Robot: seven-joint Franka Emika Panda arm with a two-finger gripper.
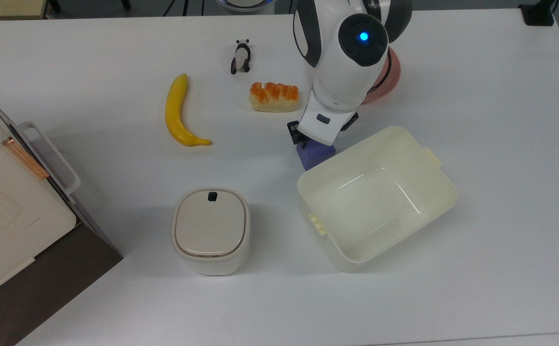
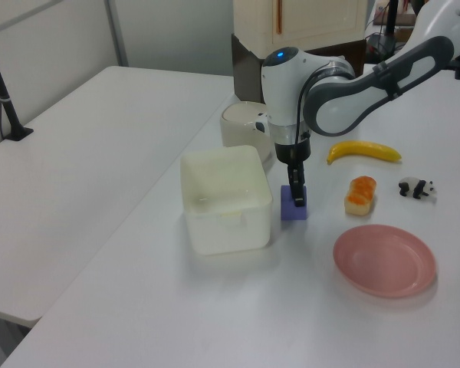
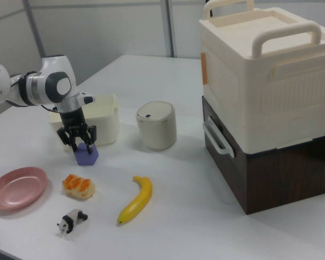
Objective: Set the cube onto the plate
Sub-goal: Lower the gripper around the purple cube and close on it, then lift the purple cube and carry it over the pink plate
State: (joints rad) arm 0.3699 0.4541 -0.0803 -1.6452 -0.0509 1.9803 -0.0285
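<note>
The purple-blue cube (image 1: 314, 154) sits on the white table right next to the cream tub's corner; it also shows in the left view (image 2: 294, 209) and the right view (image 3: 87, 155). My gripper (image 3: 77, 141) hangs directly over it, half shut and closing, with its fingers (image 3: 92, 134) either side at the level of the cube's top. In the top view the wrist covers most of the gripper (image 1: 315, 142). The pink plate (image 2: 384, 261) lies bare; in the top view the arm hides much of the plate (image 1: 388, 77).
A cream rectangular tub (image 1: 375, 197) stands beside the cube. A bread piece (image 1: 274, 96), a banana (image 1: 178, 113) and a panda figure (image 1: 241, 56) lie nearby. A lidded bin (image 1: 210, 230) and a large stacked storage box (image 3: 265, 97) stand farther off.
</note>
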